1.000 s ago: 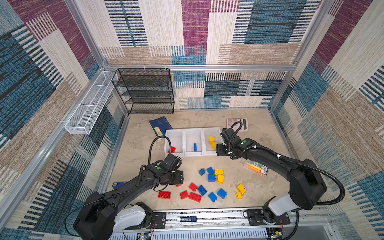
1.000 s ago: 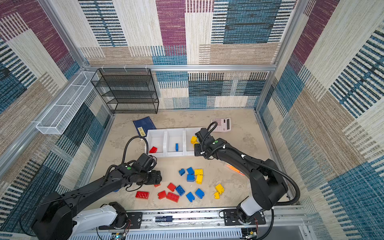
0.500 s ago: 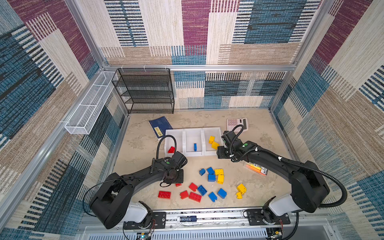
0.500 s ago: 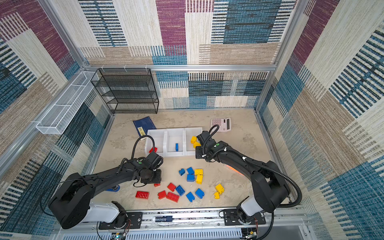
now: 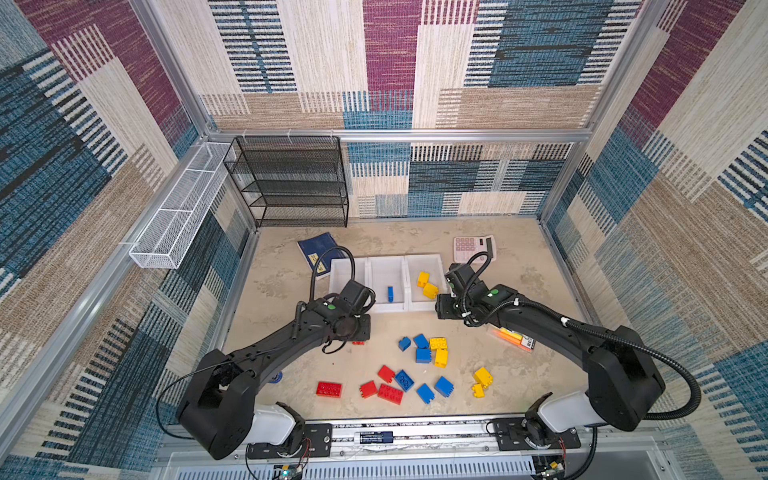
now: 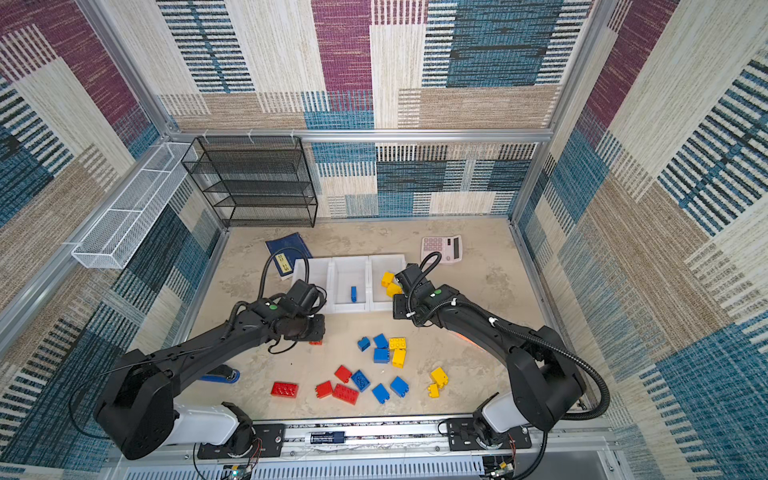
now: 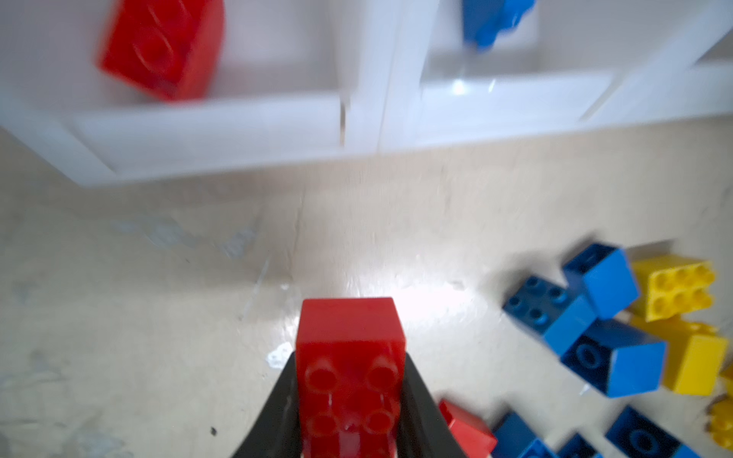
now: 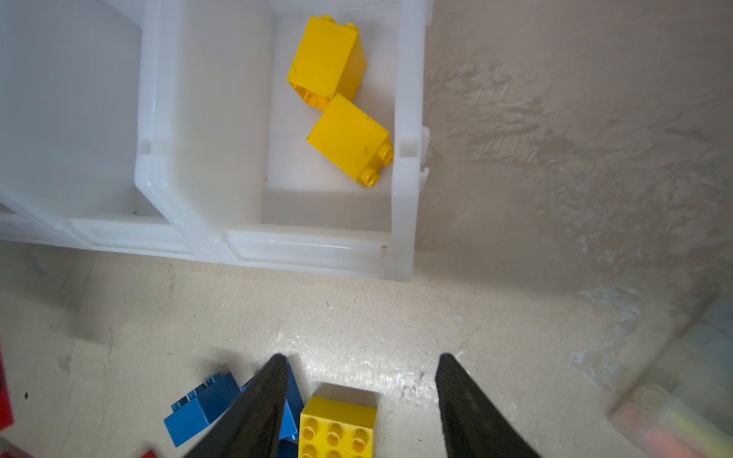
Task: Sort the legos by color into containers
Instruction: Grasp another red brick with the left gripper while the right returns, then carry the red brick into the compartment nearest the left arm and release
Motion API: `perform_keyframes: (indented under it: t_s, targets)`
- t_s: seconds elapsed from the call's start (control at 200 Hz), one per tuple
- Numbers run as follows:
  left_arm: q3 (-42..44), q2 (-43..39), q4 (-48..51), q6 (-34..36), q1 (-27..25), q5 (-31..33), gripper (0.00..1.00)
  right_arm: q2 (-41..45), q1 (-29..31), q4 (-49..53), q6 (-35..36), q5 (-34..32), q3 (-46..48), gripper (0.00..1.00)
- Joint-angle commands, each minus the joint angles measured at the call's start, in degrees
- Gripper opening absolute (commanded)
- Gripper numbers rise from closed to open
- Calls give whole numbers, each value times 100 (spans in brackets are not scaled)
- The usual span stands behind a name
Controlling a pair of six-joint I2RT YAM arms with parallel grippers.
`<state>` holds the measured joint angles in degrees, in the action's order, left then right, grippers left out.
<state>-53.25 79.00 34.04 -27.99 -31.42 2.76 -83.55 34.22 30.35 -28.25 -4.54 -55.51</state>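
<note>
Low at 6 o'clock of the containers (image 5: pixel 388 307), left fingers (image 7: pixel 277 416), open 1 second ago, now clamp a red brick (image 7: pixel 351 357); right fingers (image 8: pixel 254 408) gape empty.

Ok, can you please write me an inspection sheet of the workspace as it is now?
Surface: beige table, no spill seen.
Job's things: three bins; the left one holds a red brick, the middle one a blue brick, the right one two yellow bricks; loose bricks lie in front.
Clutter: calculator, booklet, marker pack.
Grippers: left gripper shut on a second red brick; right gripper open, over a six-stud yellow brick.
Cables: black cables loop along both arms, no snag seen.
Surroundings: black rack, wire basket, patterned walls.
</note>
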Motion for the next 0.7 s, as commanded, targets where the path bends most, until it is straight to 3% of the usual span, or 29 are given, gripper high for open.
perform_keyframes:
  t_s: [0.0,0.195,0.496,0.541,0.616,0.696]
  targets:
    - [-456,86,-27,720,445,181,21,40,13,-30,-41,-23,-5,62]
    - [-1302,1077,-153,1006,1129,-20,21,127,15,-4,-82,-11,22,62]
    - [-2156,2246,-193,1094,1242,-153,25,247,7,59,-110,-36,130,62]
    - [-2231,2314,-174,1103,1243,-145,31,249,14,63,-118,-28,136,62]
    - [-2318,2366,-117,1085,1246,-80,54,282,14,59,-128,-13,162,63]
    - [-2300,2300,-86,1054,1244,-31,61,320,10,42,-128,14,191,64]
